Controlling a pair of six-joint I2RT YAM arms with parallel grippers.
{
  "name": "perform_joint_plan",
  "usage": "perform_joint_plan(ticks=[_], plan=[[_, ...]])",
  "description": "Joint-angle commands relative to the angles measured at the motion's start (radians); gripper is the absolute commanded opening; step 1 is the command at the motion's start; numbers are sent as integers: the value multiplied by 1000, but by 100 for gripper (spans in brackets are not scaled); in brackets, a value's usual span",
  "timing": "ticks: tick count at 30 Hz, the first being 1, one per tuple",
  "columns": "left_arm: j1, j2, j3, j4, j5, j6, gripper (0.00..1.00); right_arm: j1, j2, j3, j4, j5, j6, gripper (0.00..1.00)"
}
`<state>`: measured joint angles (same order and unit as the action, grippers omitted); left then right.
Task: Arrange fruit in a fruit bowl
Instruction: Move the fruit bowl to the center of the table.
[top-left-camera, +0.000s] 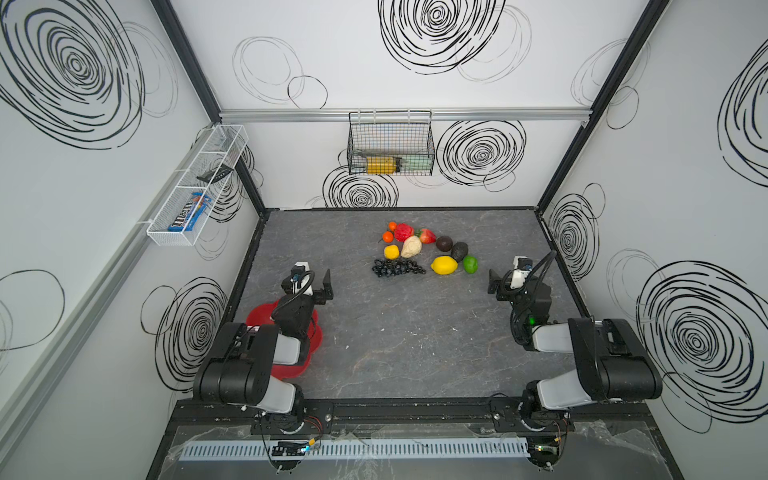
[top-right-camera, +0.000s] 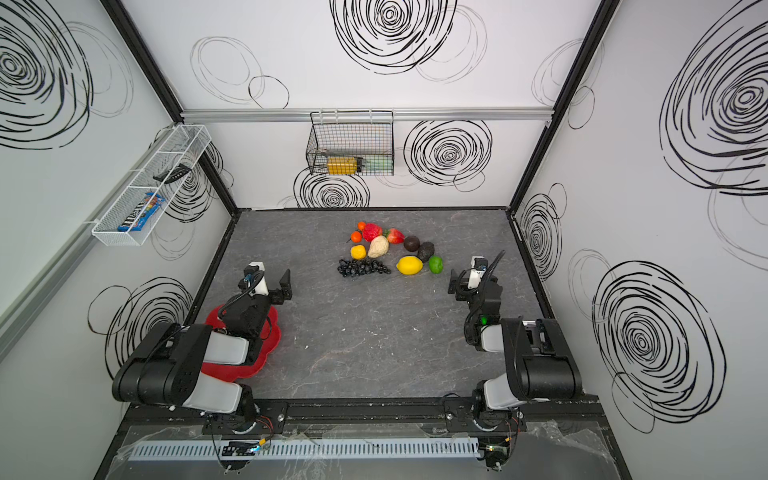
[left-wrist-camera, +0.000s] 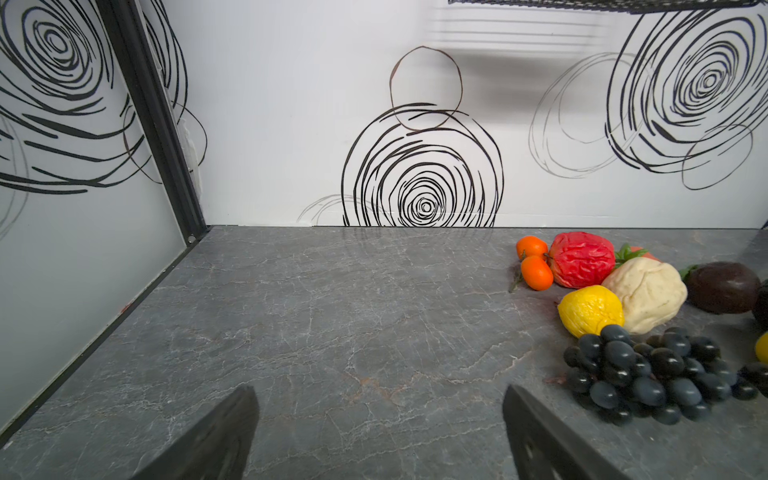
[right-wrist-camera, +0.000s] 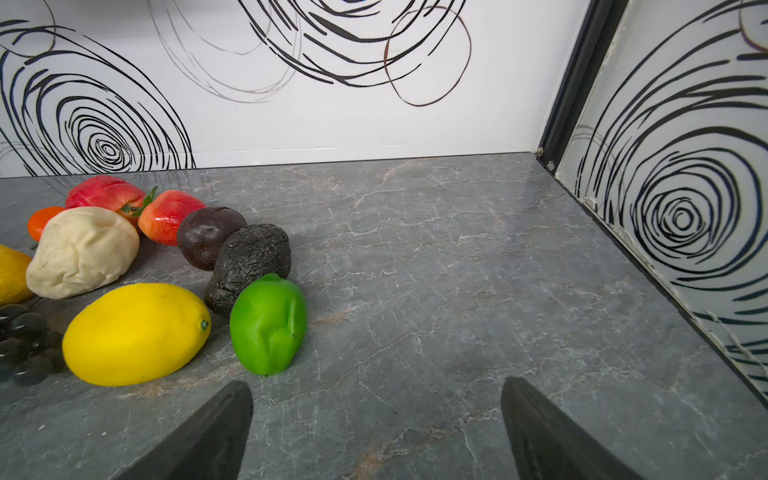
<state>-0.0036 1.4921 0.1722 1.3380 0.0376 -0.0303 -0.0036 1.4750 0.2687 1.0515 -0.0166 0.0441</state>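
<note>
The fruit (top-right-camera: 378, 247) lies in one tight group on the desk (top-left-camera: 415, 332), close to the middle of its far edge. The grape bunch (top-left-camera: 397, 268), a large lemon (top-left-camera: 444, 264) and the lime (top-left-camera: 470, 264) make the nearer row, and the other pieces are behind them. The fruit bowl (top-left-camera: 318, 338) stands well apart, at the left edge toward the near corner. The left arm (top-left-camera: 249, 365) covers most of it, so its inside can hardly be judged. The left gripper (left-wrist-camera: 379, 392) is over bare desk with jaws spread wide, holding nothing. The right gripper (right-wrist-camera: 376, 384) — also spread wide and empty — is near the lime.
</note>
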Motion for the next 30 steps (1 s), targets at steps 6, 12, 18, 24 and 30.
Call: perform_joint_plan(ticks=[6, 12, 18, 24, 30], plan=[[10, 7, -1, 73, 30, -5, 96, -4, 5, 15, 7, -10, -6, 97], [34, 12, -33, 140, 71, -28, 96, 22, -41, 4, -18, -16, -46, 97], [18, -148, -43, 23, 86, 8, 96, 114, -218, -1, -149, 83, -116, 97], [-221, -444, -17, -234, -205, 91, 96, 215, -421, 56, -318, 0, -129, 97], [-498, -669, 4, -370, -335, 58, 96, 318, -543, 168, -477, 23, 50, 97]])
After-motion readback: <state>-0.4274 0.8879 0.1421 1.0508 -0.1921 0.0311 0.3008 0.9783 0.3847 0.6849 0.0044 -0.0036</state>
